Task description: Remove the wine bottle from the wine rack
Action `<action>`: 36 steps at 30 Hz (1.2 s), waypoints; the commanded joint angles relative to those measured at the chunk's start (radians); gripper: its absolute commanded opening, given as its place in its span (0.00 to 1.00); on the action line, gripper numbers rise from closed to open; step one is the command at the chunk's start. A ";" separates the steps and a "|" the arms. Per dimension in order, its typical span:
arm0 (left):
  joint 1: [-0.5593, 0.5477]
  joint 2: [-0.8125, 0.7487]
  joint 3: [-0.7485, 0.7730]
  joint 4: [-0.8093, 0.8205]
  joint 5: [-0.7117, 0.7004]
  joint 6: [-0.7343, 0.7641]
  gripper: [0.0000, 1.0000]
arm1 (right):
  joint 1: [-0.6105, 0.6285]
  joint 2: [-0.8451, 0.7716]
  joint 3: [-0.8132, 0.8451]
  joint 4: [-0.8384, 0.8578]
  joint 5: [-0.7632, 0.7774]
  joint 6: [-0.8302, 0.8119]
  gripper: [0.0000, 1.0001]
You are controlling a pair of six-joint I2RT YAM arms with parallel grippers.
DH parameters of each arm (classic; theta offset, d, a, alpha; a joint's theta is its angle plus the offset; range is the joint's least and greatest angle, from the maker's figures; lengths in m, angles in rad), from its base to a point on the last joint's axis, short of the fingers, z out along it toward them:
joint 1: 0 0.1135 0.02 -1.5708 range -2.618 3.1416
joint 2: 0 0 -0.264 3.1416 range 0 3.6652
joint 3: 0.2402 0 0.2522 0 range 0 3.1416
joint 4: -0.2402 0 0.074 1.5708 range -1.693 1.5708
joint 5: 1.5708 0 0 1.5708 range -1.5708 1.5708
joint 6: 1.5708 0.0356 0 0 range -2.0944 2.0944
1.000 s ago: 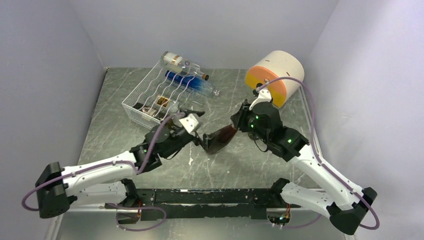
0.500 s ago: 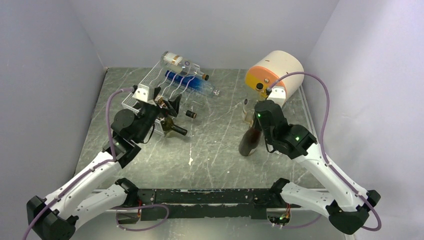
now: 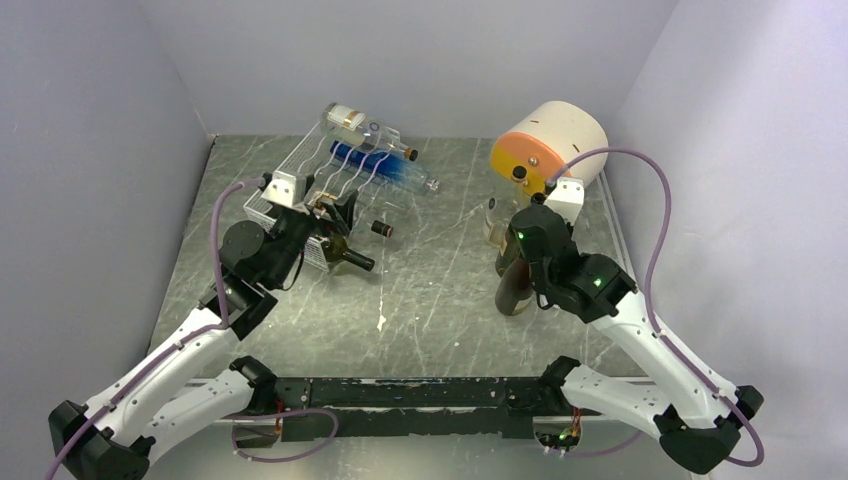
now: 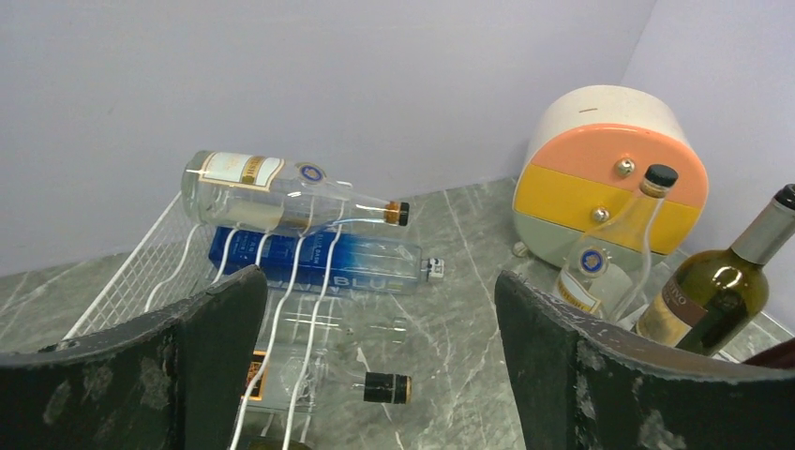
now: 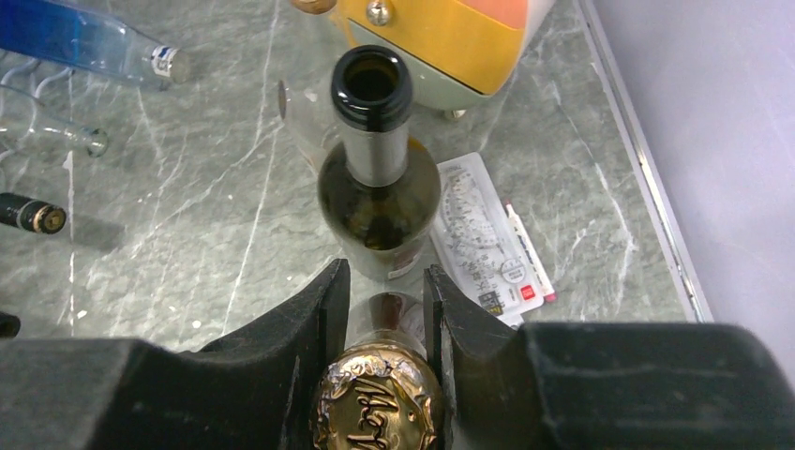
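A robotics lab test cell, by the look of it: bare lavender walls (image 3: 420, 60) stand ahead of and outboard of the left gripper (image 4: 380, 281) and right gripper (image 5: 386, 281), boxing in a marble-patterned table (image 3: 430, 310), with a black mounting rail (image 3: 420, 392) and purple cables (image 3: 655, 210) behind them.

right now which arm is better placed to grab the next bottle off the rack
Left, likely. The left gripper hangs open at the wine rack, beside a dark bottle lying there. The right gripper is shut on a gold-capped bottle, far from the rack.
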 commanded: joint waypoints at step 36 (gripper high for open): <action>0.149 -0.124 0.034 -0.053 -0.184 0.056 1.00 | 0.129 0.718 0.634 0.330 -0.321 -0.579 0.98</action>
